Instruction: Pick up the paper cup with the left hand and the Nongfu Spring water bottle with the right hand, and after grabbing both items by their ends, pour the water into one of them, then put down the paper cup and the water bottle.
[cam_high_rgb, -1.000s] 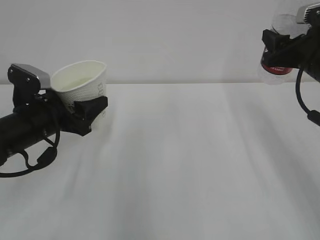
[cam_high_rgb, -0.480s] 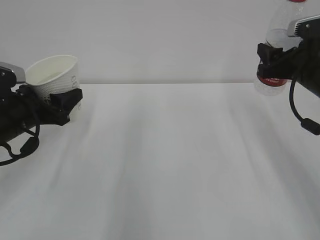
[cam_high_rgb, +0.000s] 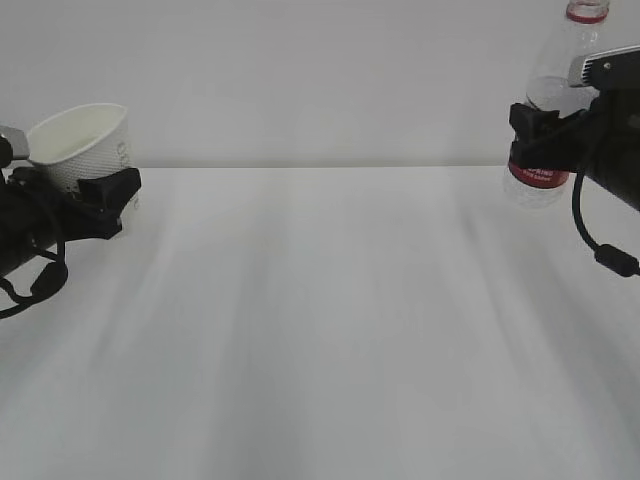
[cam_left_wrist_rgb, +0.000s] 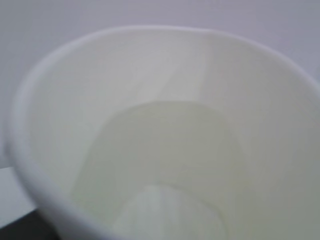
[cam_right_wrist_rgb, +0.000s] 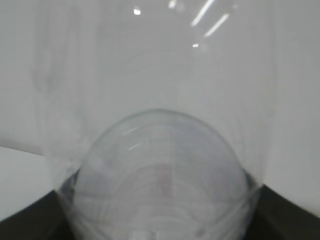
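The white paper cup (cam_high_rgb: 82, 143) is at the far left, above the table and tipped slightly, with my left gripper (cam_high_rgb: 100, 188) shut on its lower part. Its cream inside (cam_left_wrist_rgb: 165, 140) fills the left wrist view. The Nongfu Spring water bottle (cam_high_rgb: 548, 100) stands nearly upright at the far right, red neck ring on top and red label low. My right gripper (cam_high_rgb: 538, 130) is shut on its middle. The clear bottle (cam_right_wrist_rgb: 160, 160) fills the right wrist view, with a dark finger (cam_right_wrist_rgb: 292, 215) beside it. I cannot make out the water in either one.
The white table (cam_high_rgb: 330, 330) stretches between the two arms, and its far edge meets a plain white wall. A black cable (cam_high_rgb: 600, 250) loops under the right arm and another (cam_high_rgb: 30, 290) under the left arm.
My left arm has drawn back to the left with the cup, which now sits more upright. The bottle in my right gripper has come down closer to the table.
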